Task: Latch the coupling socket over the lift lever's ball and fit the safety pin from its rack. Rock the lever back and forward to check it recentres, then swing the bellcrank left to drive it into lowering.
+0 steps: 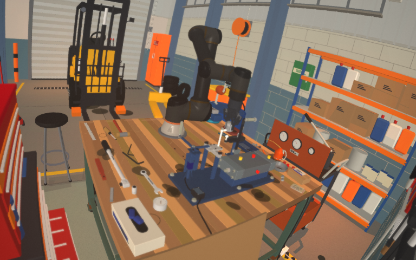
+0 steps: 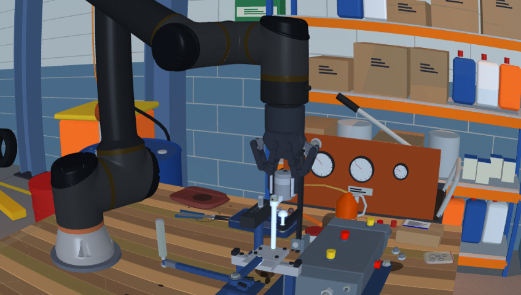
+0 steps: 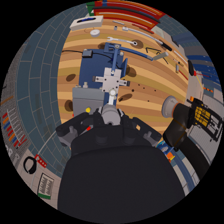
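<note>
The grey cylindrical coupling socket hangs just above and behind the ball that tops the white lift lever. My gripper has closed around the socket and holds it over the blue rack, where the white safety pin stands. The lever rises upright from a grey bracket beside the grey valve block. The blue bellcrank arm runs left from the bracket to an upright grey handle.
The black post stands right beside the socket. An orange gauge panel rises behind the valve block. A wrench, a torque bar and a white box lie on the bench's near side.
</note>
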Robot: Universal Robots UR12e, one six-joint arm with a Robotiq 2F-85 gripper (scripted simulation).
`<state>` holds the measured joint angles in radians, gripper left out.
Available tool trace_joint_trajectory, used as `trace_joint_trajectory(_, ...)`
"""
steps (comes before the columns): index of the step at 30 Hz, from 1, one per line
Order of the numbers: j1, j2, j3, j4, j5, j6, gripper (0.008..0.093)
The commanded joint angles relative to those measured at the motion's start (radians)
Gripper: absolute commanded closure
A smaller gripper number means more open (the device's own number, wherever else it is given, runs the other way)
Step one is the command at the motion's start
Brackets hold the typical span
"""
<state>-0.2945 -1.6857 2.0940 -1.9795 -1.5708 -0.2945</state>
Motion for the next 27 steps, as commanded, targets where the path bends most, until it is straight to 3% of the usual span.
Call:
trace_joint_trajectory(1, 0.0, 0.0, 0.0, -0.001, 0.0, 0.0, 0.0934)
trace_joint_trajectory(27, 0.0, 0.009, 0.017, -0.027, 0.0, 0.0, 0.0934)
